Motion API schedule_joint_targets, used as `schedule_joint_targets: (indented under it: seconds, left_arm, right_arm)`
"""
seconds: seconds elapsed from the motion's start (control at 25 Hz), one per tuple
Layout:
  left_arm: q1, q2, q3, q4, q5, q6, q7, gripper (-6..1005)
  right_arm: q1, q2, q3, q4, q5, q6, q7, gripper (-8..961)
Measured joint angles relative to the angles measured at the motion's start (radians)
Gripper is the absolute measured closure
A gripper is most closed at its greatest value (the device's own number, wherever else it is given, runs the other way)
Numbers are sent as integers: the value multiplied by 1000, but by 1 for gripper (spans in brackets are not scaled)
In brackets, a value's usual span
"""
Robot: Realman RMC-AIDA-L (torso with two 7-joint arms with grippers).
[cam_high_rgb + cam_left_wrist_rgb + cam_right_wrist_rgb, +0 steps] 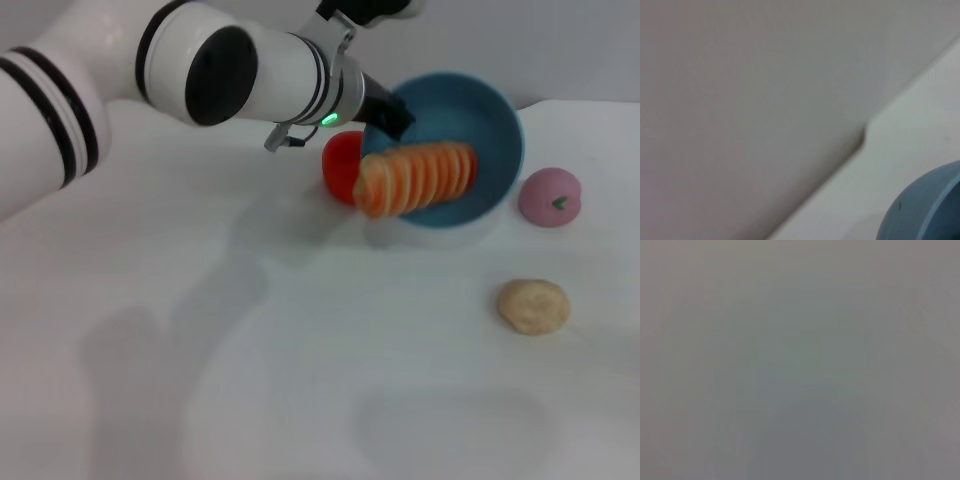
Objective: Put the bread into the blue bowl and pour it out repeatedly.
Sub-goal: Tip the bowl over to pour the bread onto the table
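the blue bowl [470,130] is being tipped, clamped at its rim by the left tool [392,115]; the bread [415,178] is being spilled onto the table [300,380].

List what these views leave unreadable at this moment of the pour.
- Left gripper: head view, at the tilted light-blue plastic bowl's rim; grip state unclear.
- Red-orange fruit: partly hidden behind the ridged orange-and-cream bread loaf.
- Left wrist view: only wall, table edge and the bowl's outer wall.
- Right wrist view: featureless grey; right gripper unseen.
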Motion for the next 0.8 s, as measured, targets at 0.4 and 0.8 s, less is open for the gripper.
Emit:
schedule_joint_targets:
  seconds: [0.4,0.8]
  left_arm:
    - [35,-4,123,-127,16,392,-1,986]
    - [59,-5,232,-190,11,625,-7,987]
  right_arm:
    - [2,1,0,2,1,-12,5,466]
    - [3,3,9,8,1,-40,7,467]
